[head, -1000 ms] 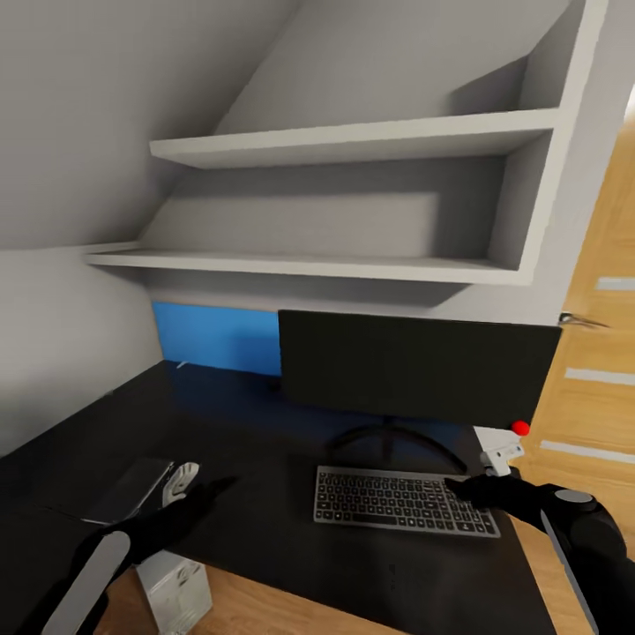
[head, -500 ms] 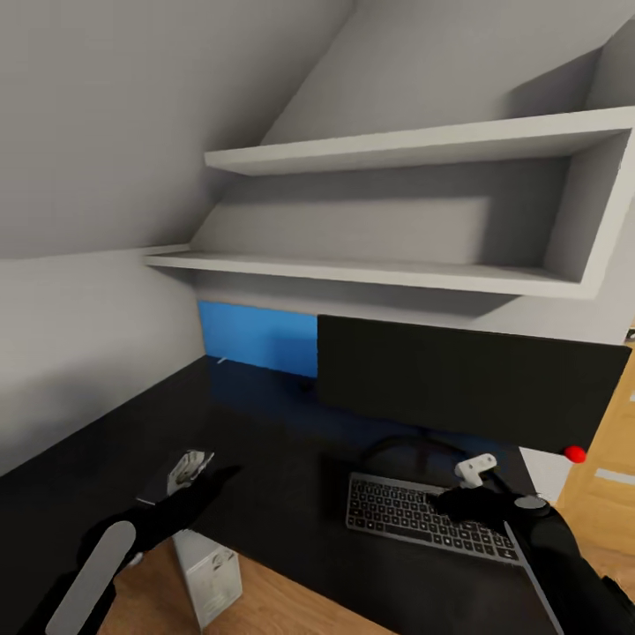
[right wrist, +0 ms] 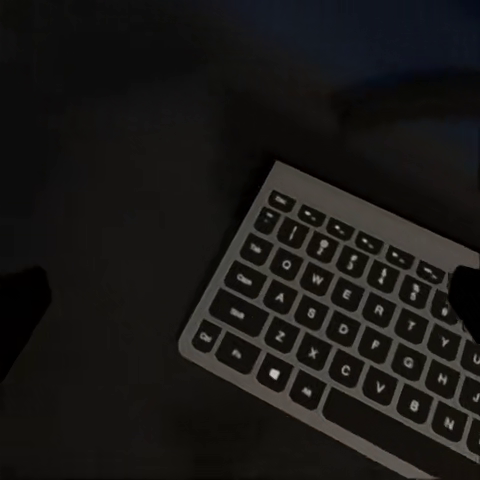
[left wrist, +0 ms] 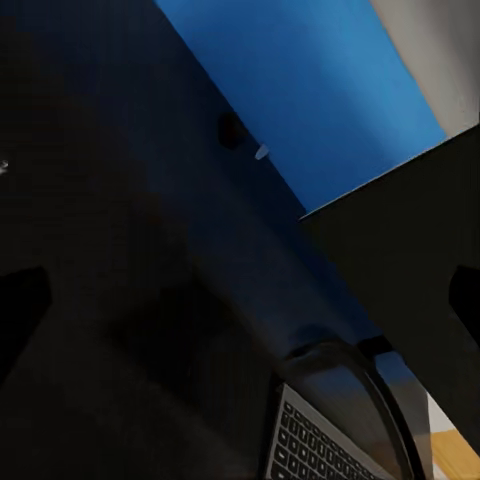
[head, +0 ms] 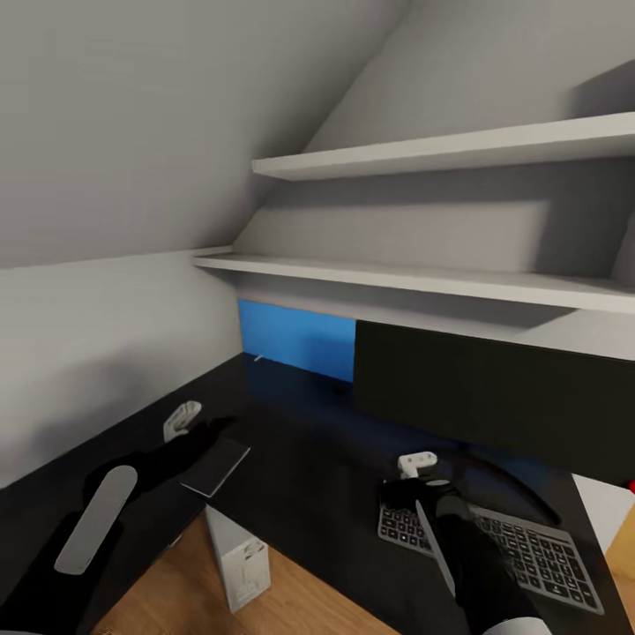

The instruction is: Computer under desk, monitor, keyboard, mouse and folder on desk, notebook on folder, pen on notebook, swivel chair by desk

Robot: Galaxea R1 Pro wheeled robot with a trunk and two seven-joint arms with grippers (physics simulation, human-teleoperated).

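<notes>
Room: grey walls (head: 132, 132) and white wall shelves (head: 459, 154) are seen above a glossy black counter (head: 300, 441).
Left jaws: held open over the bare counter, with one finger (left wrist: 20, 310) at each side of the left wrist view and nothing between them.
Right jaws: spread apart and empty, hung just above the keyboard (right wrist: 350, 320).
Keyboard: laid flat on the counter under the right jaws, with its near corner between the fingers.
Monitor (head: 494, 401): stood upright on the counter, beyond both jaws, nearer the right jaws.
Blue panel (head: 295, 339): set upright at the counter's back, ahead of the left jaws.
Computer (head: 238, 560): stood on the wood floor below the counter's edge, beneath the left jaws.
Flat dark slab (head: 216, 466): laid at the counter's edge, just beside the left jaws; what it is cannot be told.
Small white sliver (left wrist: 260, 152): seen by the panel, well ahead of the left jaws.
</notes>
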